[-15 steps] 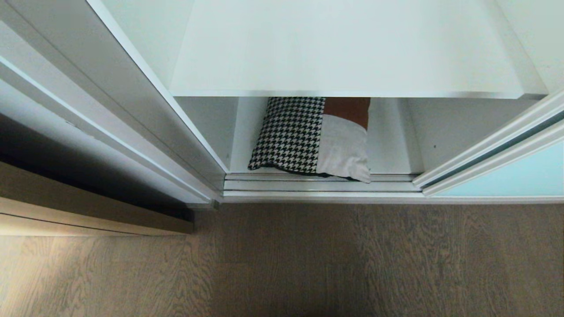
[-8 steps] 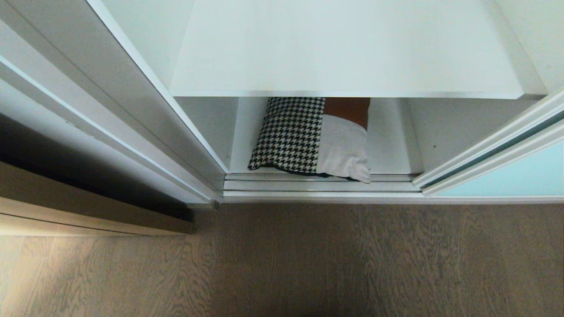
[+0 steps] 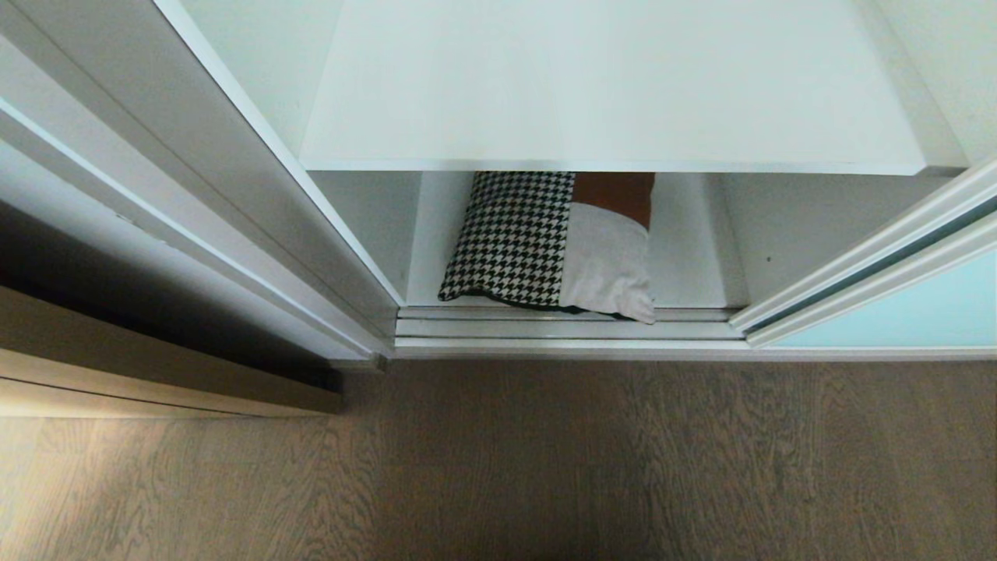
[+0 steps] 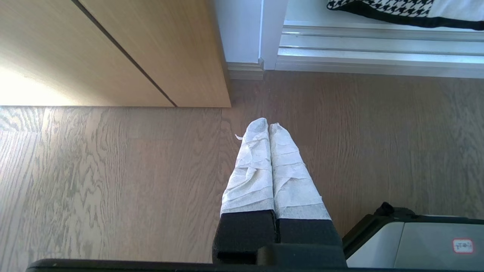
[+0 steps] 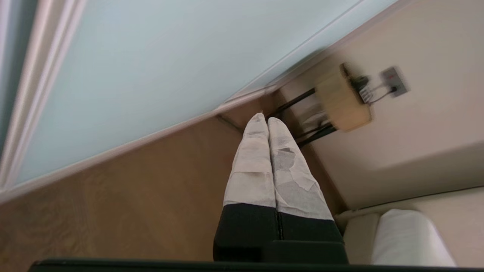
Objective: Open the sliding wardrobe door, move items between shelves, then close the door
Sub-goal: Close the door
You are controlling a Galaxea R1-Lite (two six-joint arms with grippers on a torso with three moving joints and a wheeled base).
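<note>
Cushion (image 3: pixel 549 241) overhangs the lower shelf (image 3: pixel 685 257) edge; left pincer (image 4: pixel 268 126) and right pincer (image 5: pixel 264 120) clenched empty.

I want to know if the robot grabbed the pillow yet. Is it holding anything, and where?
No, nothing is held. The left tool and the right tool are both shut with nothing between them. The cushion lies untouched on the lower shelf.

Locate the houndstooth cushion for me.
In the head view the cushion lies on the lower shelf of the open wardrobe, at centre under the upper shelf, its front edge at the floor track.
</note>
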